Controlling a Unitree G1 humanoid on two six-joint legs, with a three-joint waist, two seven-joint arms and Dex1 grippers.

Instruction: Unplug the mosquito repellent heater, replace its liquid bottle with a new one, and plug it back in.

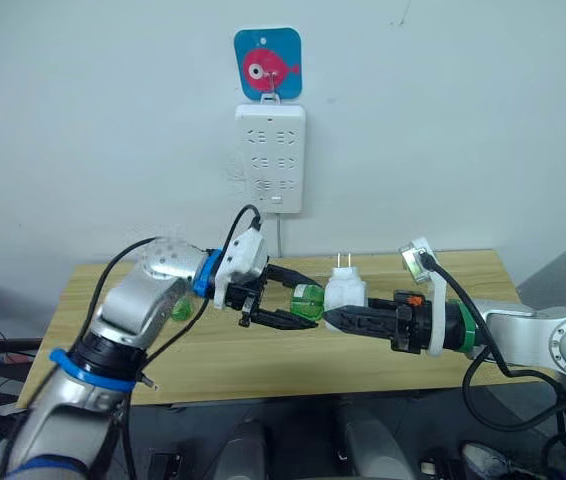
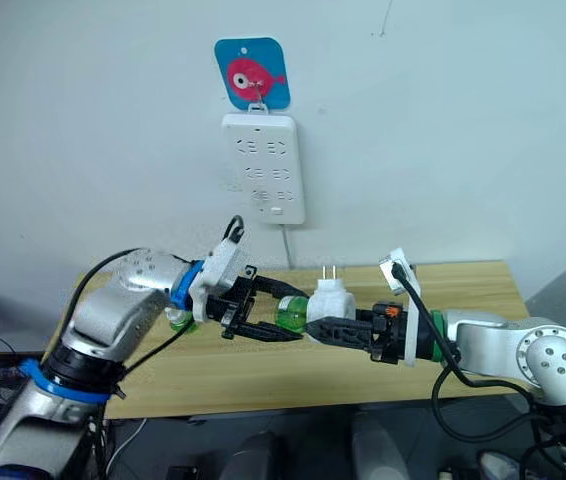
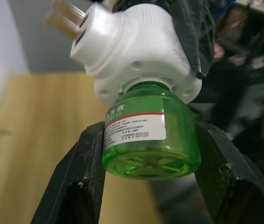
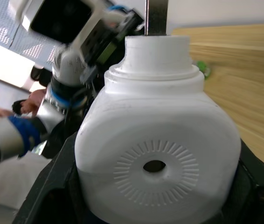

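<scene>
Step in hand: I judge I am in the middle of the bottle swap, with the small white rounded plastic mosquito repellent heater [image 1: 345, 291] unplugged and held in the air between my two arms, above the light wooden table [image 1: 463, 275].
Right gripper [image 1: 335, 318]: its black fingers are clamped on the heater's flanks; in the right wrist view the round vented face [image 4: 154, 166] points at the camera and the prongs point up.
Left gripper [image 1: 298, 303]: closed on the green translucent plastic liquid bottle [image 3: 149, 135], one finger [image 3: 78, 186] on each side of its lower body.
Bottle against heater: the neck sits inside the heater's white collar; I cannot tell how far it is threaded.
How I would do it well: keep the right arm's hold rigid, turn the bottle about its own axis, avoid side load on the neck.
Risk: a slip could drop the bottle onto the table.
Wall: the long white multi-socket power strip [image 1: 271, 158] hangs below a blue fish hook plate [image 1: 267, 63], well apart from the heater.
</scene>
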